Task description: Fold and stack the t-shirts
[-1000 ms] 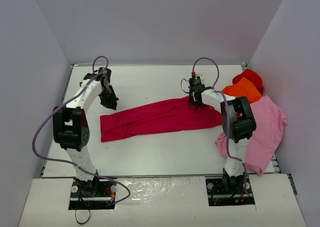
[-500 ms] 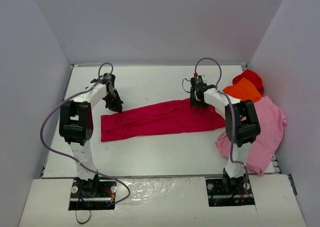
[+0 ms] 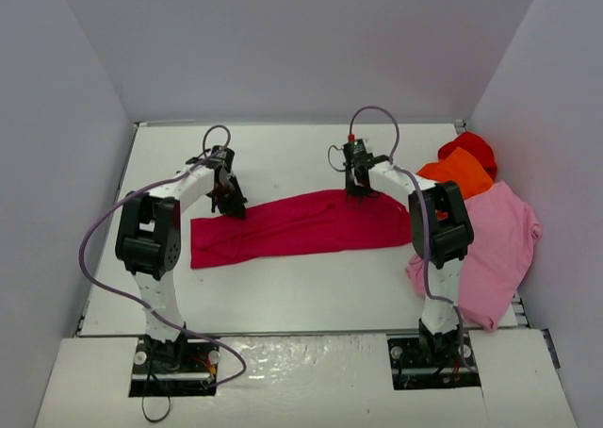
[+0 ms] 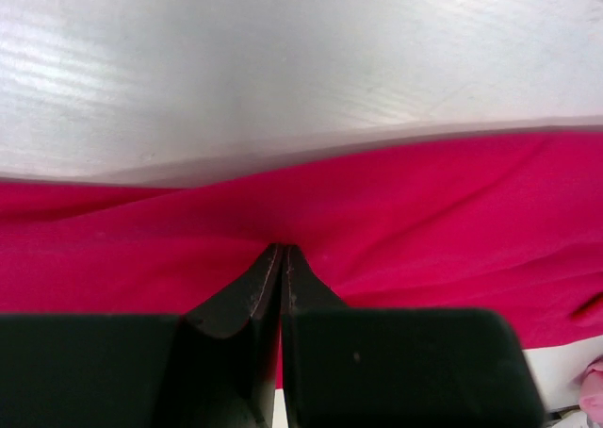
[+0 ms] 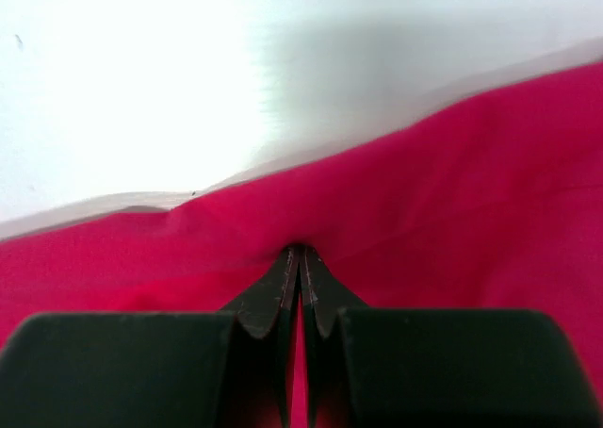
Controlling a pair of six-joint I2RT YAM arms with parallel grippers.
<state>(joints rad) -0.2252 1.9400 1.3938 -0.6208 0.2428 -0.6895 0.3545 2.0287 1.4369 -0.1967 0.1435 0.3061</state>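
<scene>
Both left fingers and right fingers pinch shut on the far edge of the crimson t-shirt, likely to fold it nearward over the table.

White table; pale lavender walls on three sides.

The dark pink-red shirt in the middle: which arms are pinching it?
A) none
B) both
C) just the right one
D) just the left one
B: the left end effector and right end effector are each shut, with the crimson shirt puckered at the tips.
</scene>
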